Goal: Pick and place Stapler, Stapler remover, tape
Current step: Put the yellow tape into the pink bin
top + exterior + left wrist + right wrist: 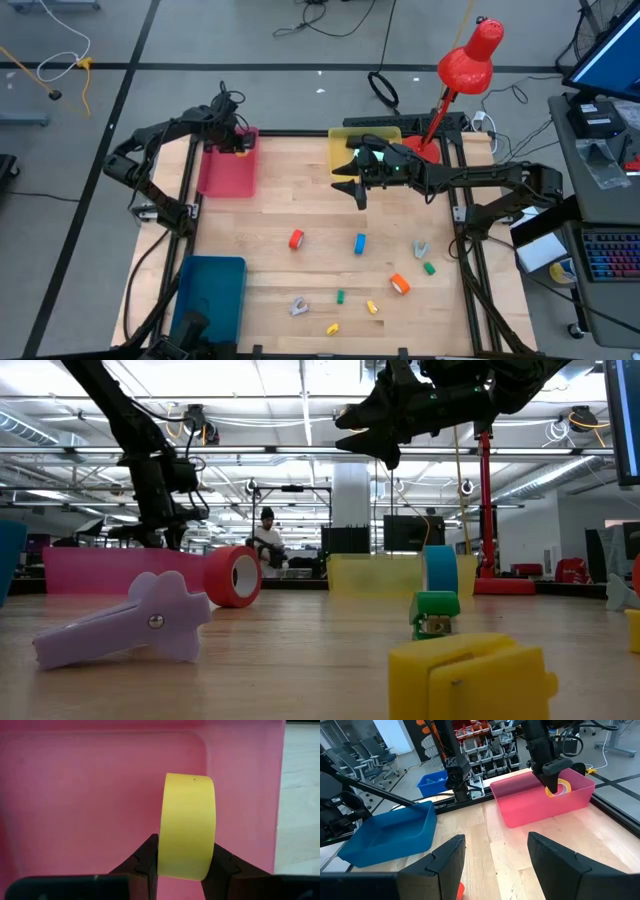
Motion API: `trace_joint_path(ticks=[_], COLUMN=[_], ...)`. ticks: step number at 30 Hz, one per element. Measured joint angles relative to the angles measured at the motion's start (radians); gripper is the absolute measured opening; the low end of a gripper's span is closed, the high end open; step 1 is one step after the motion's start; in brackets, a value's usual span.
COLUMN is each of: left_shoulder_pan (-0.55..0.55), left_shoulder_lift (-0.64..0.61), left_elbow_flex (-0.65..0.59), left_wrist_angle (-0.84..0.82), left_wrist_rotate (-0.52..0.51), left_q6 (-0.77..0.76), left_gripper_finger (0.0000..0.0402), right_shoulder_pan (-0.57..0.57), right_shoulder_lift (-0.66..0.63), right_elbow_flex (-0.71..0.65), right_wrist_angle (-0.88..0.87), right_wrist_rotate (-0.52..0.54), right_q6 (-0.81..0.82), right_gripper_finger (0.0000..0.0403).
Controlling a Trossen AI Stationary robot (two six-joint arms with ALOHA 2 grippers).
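Yellow tape roll (pixel 187 826) is clamped between left gripper (pixel 183 859) fingers over pink bin (pixel 90 795) | right gripper (pixel 496 851) is held open, empty, above table (pixel 300 280) | red tape roll (pixel 296 239), blue tape roll (pixel 360 243), orange tape roll (pixel 400 285) are left on table.

Behind the open jaws on your right you see a red desk lamp (pixel 468 62) rising at the far edge of the wooden table (pixel 300 280). The grey floor (pixel 250 40) beyond carries dark tape lines and loose cables (pixel 385 88). To the side of those jaws stands a desk with a keyboard (pixel 607 255) and a monitor (pixel 605 50). Past the table you look into a bright hall with ceiling lights, a white pillar (pixel 351 495) and a seated person (pixel 267 540).
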Motion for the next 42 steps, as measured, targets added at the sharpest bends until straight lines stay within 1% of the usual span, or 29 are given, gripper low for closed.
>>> trace_joint_path(ticks=[6, 11, 15, 17, 23, 26, 34, 37, 42], left_shoulder_pan=[-0.003, -0.01, -0.03, -0.039, -0.035, -0.035, -0.036, -0.036, -0.036], left_shoulder_lift=[0.0, 0.003, 0.017, 0.018, 0.019, 0.019, 0.019, 0.019, 0.019], left_elbow_flex=[0.0, 0.0, 0.0, 0.0, 0.0, 0.0, 0.0, 0.0, 0.0], left_wrist_angle=[0.0, 0.0, -0.001, 0.0, 0.012, 0.013, 0.005, 0.005, 0.007], left_wrist_rotate=[-0.008, -0.034, -0.062, -0.081, -0.103, -0.13, -0.21, -0.218, -0.226], left_q6=[0.012, 0.012, 0.015, 0.015, 0.013, 0.016, 0.042, 0.042, 0.035], left_gripper_finger=[0.0101, 0.0101, 0.0126, 0.013, 0.0124, 0.0128, 0.0164, 0.0179, 0.0204], right_shoulder_pan=[0.0, 0.0, 0.0, 0.0, 0.0, 0.0, 0.0, 0.001, 0.001], right_shoulder_lift=[0.0, 0.0, 0.0, 0.0, 0.0, 0.0, 0.0, 0.0, 0.0], right_elbow_flex=[0.0, 0.0, 0.0, 0.0, 0.0, 0.0, 0.0, 0.0, 0.0], right_wrist_angle=[0.0, 0.0, 0.0, 0.0, 0.0, 0.0, 0.0, 0.001, 0.001], right_wrist_rotate=[0.0, 0.0, 0.0, 0.0, 0.0, 0.0, 0.002, 0.025, 0.025], right_q6=[0.0, 0.0, 0.004, 0.018, 0.026, 0.026, 0.027, 0.027, 0.027], right_gripper_finger=[0.0208, 0.0208, 0.0208, 0.0208, 0.0208, 0.0208, 0.0208, 0.0208, 0.0208])
